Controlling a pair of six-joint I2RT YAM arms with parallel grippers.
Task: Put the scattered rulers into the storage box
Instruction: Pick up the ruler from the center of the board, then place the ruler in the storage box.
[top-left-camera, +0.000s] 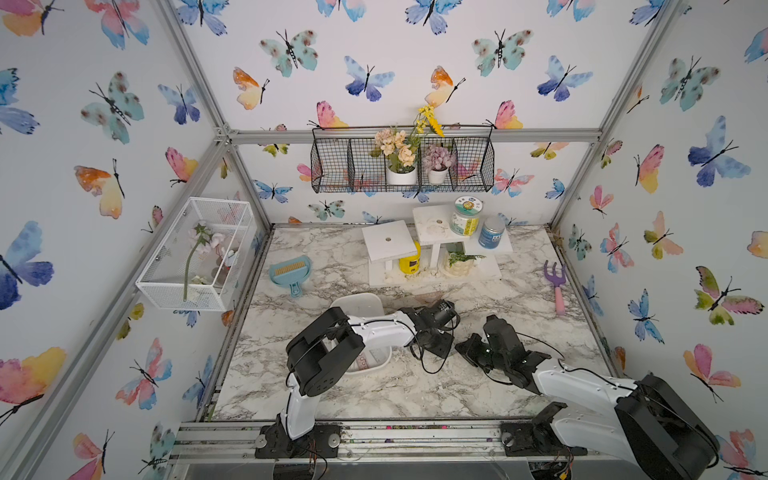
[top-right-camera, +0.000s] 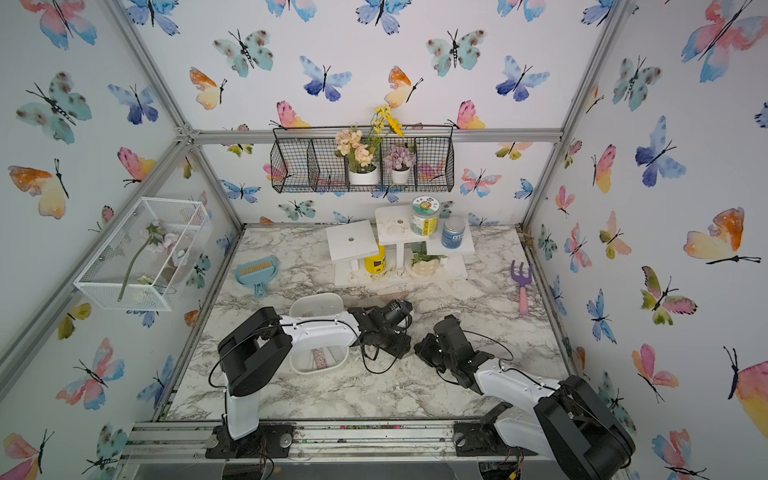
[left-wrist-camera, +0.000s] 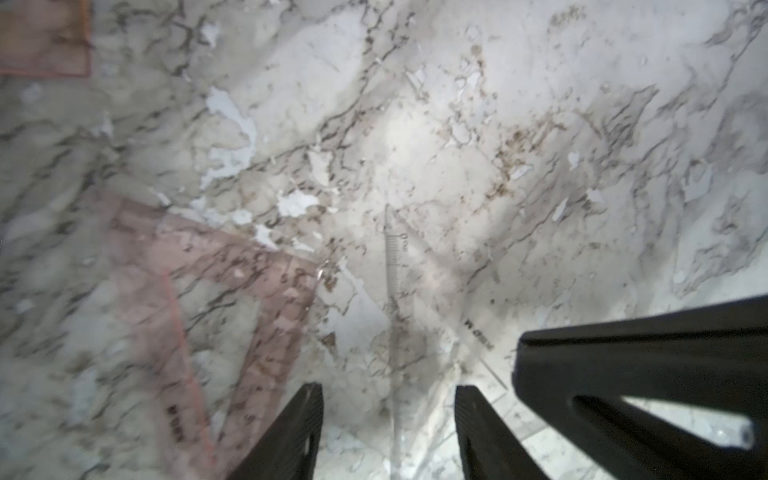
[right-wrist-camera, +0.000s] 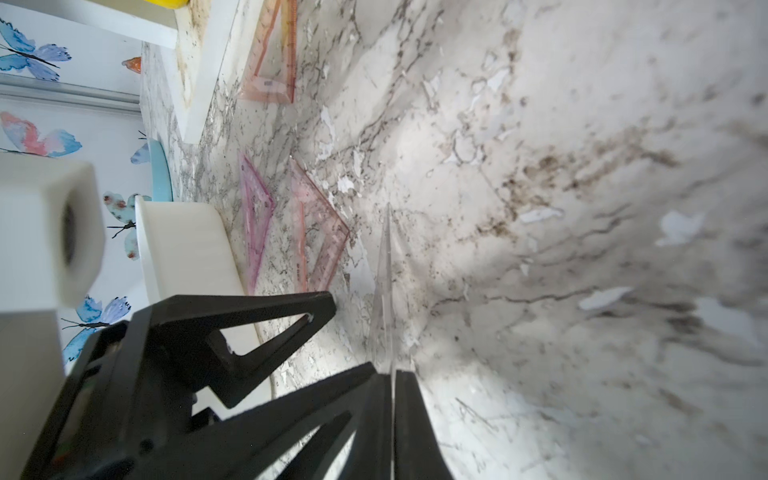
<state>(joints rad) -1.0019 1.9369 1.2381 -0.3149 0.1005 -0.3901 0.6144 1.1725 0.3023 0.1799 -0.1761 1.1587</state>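
Thin clear ruler (right-wrist-camera: 384, 299) — veined marble tabletop (right-wrist-camera: 540, 187)

Bright diffuse light; soft, blurry wrist views.

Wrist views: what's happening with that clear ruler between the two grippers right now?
The right gripper is shut on a clear ruler, holding it on edge over the marble table. The left gripper stands open with the same ruler between its jaws, not gripping. Pink set squares lie on the table near the storage box, which already holds a pink strip ruler.
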